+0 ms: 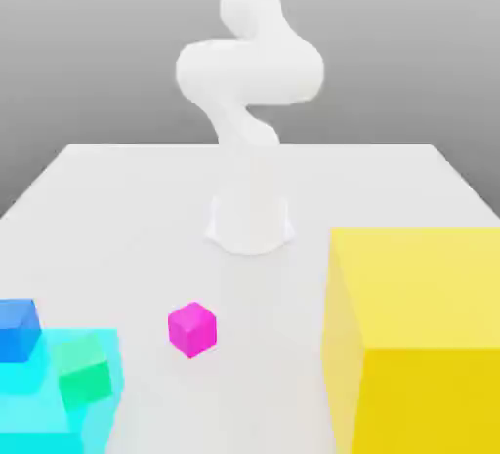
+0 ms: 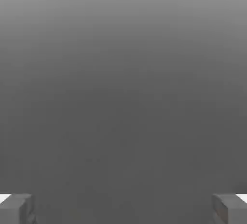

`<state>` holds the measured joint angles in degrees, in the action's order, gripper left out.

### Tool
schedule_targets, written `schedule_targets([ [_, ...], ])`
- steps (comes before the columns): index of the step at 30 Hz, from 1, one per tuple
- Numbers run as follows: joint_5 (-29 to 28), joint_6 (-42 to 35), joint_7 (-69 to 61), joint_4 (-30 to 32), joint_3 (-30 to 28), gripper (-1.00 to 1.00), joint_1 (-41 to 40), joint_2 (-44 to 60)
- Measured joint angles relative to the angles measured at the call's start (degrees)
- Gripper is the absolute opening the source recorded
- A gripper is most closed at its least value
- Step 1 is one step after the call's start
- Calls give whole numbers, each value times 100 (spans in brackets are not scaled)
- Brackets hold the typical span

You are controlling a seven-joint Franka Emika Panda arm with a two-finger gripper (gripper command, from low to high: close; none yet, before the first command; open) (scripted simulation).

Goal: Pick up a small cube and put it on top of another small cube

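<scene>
While the small cube [image 1: 191, 329] lies free on the white bench [image 1: 117, 208], between the cyan block [image 1: 59, 393] and the yellow block [image 1: 420, 345], the claw [image 2: 123, 208] is spread and empty, so the first reach down has yet to begin.

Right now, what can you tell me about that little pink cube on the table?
The small cube is a glossy magenta-pink block, looking like smooth plastic. It sits flat on the white table, one corner turned toward the camera, standing alone. Nothing touches it. It lies between the cyan block and the far bigger yellow block.
</scene>
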<state>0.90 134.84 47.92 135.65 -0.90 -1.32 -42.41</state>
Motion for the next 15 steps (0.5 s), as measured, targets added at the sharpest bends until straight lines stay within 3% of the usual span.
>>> schedule_targets([
  [15,164,2276,2016,2867,17,0,-1046,2649],
])
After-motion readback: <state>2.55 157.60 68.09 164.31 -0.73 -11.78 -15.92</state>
